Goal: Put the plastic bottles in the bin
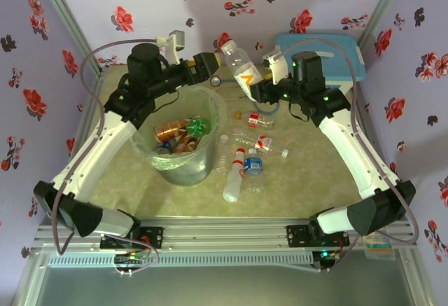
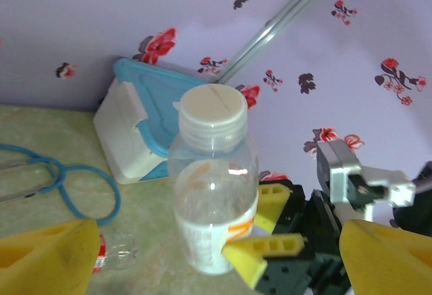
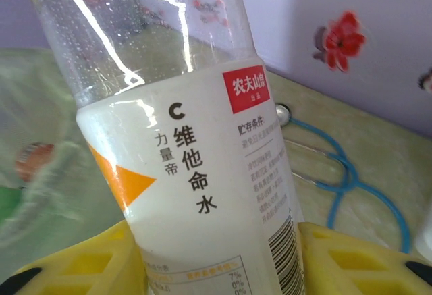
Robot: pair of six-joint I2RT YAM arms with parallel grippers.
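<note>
Right pincer (image 3: 223, 268) around white-labelled bottle (image 3: 189, 173)

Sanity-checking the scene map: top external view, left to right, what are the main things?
bin → bottle held up in the right tool → white box with blue lid. The loose bottles on the table are left out.

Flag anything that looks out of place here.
A blue stethoscope lies on the table near the white box; it is no bottle. Several plastic bottles lie toppled beside the bin.
</note>
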